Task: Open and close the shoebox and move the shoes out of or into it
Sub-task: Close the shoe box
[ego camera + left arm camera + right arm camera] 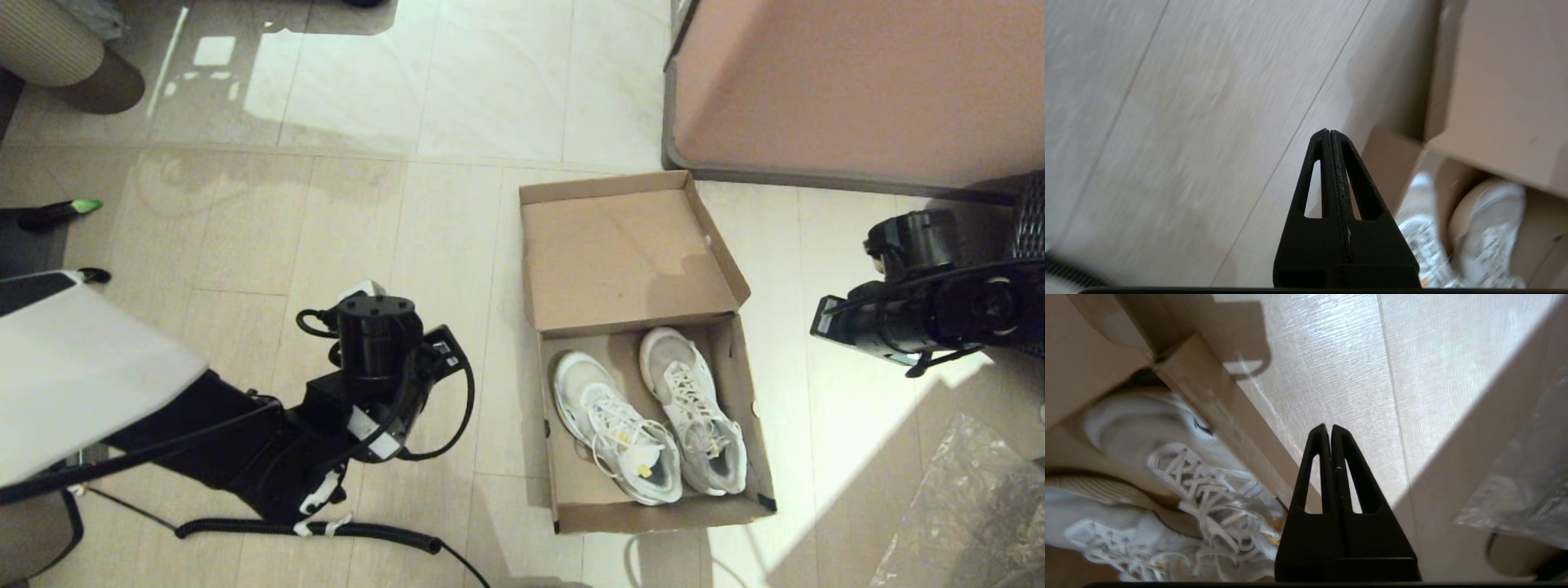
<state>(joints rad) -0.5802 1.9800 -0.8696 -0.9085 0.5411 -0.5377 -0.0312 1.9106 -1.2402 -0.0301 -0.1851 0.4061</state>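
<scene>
Shoes (649, 416), seemingly mesh, fill open cardboard shoebox (571, 490).

From my head camera my own arms hide my left gripper (1329, 134) and right gripper (1329, 428). My wrist cameras smear the shoes (1180, 486), cut at the lower left or lower right, and the shoebox (1494, 94), cut at left or right.

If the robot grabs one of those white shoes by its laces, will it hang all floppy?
Probably a bit. The laces look loose and thin, so they would likely stretch and let the shoe dangle. The shoes have chunky soles, so each should keep its shape. They lie snug inside the shoebox, so one might drag against the other when lifted.
</scene>
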